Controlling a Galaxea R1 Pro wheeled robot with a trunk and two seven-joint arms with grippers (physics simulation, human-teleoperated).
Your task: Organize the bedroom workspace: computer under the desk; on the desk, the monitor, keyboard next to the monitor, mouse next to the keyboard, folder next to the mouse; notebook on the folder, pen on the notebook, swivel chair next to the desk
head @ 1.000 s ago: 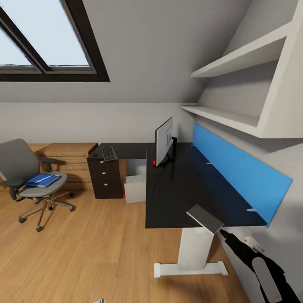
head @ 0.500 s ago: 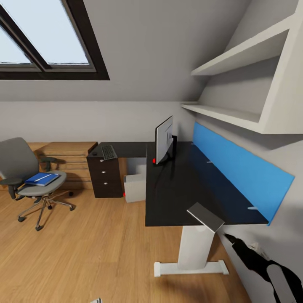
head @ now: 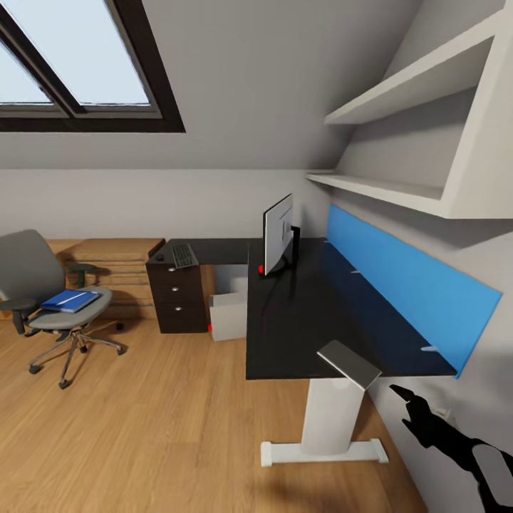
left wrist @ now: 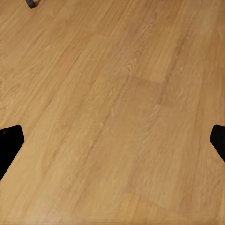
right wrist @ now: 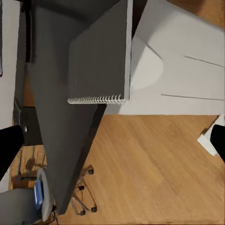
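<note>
No readable text, labels or numbers anywhere; keyboard (head: 184, 256) keys at centre-left are probably marked but too small to read.

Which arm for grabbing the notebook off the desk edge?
Right. Its gripper sits just below the notebook at the desk corner; its wrist view faces it. The left wrist view faces floor.

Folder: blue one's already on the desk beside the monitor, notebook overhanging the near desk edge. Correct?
Not quite. The blue folder lies on the swivel chair seat, not on the desk, per the head view. The notebook does overhang the near desk edge.
</note>
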